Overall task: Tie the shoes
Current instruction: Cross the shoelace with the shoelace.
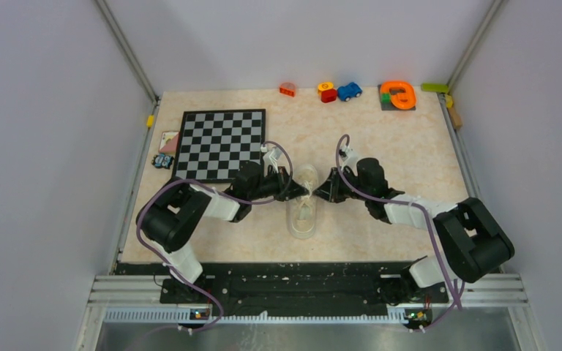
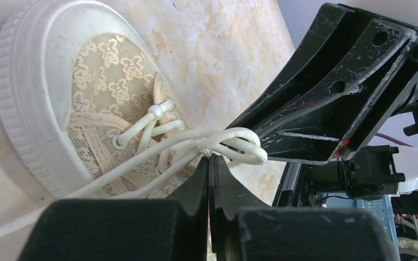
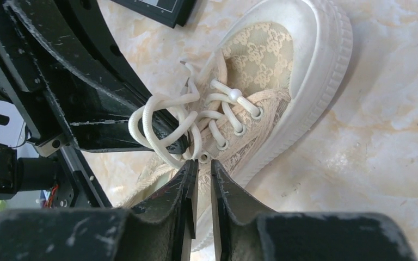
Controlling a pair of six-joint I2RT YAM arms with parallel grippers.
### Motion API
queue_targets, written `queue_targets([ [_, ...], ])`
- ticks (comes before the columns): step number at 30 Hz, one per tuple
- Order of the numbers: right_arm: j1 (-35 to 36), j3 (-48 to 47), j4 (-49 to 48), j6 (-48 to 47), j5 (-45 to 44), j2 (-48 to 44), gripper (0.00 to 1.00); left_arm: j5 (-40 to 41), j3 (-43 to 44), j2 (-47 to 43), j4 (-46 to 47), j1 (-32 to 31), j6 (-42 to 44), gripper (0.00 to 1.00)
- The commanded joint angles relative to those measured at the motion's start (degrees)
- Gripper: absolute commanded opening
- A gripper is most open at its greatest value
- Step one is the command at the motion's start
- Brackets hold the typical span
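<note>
Top external view: the shoe lies on the table midway between my two arms, just beside the near right corner of the chessboard. My left arm is folded low with its elbow out to the left, its forearm reaching inward. My right arm mirrors it from the other side. The two grippers point at each other, tips almost meeting above the lacing. My left gripper is closed, its fingers pressed together. The laces gather right at its tip, but I cannot tell whether a strand is nipped there. A loop of lace hangs round the tip of my left gripper. My right gripper has its fingers a narrow slit apart, with lace strands crossing right at the tips. Whether it has hold of one I cannot tell. The shoe's toe cap rests flat on the table, and the lace ends are threaded but loose.
</note>
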State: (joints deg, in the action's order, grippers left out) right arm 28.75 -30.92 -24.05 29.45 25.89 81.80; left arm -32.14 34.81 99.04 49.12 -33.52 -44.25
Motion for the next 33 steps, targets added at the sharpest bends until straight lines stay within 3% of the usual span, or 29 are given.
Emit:
queue_targets([
  [1, 0.35, -2.24, -4.29, -1.44, 2.19, 0.46, 0.17, -0.72, 1.31, -0.94, 0.89, -0.30, 1.00, 0.01],
  [16, -0.19, -4.05, -5.88, 0.01, 4.54, 3.83, 0.29, -1.23, 1.74, -0.54, 0.93, -0.31, 1.01, 0.00],
  [30, -0.19, -3.98, -6.04, 2.65, 6.85, 5.86, 0.28, -1.29, 1.45, -0.60, 1.74, -0.25, 0.90, 0.00],
  [33, -0.27, -3.43, -6.40, 3.34, 7.15, 6.02, 0.22, -1.26, 1.31, -0.61, 2.11, -0.29, 0.76, 0.00],
])
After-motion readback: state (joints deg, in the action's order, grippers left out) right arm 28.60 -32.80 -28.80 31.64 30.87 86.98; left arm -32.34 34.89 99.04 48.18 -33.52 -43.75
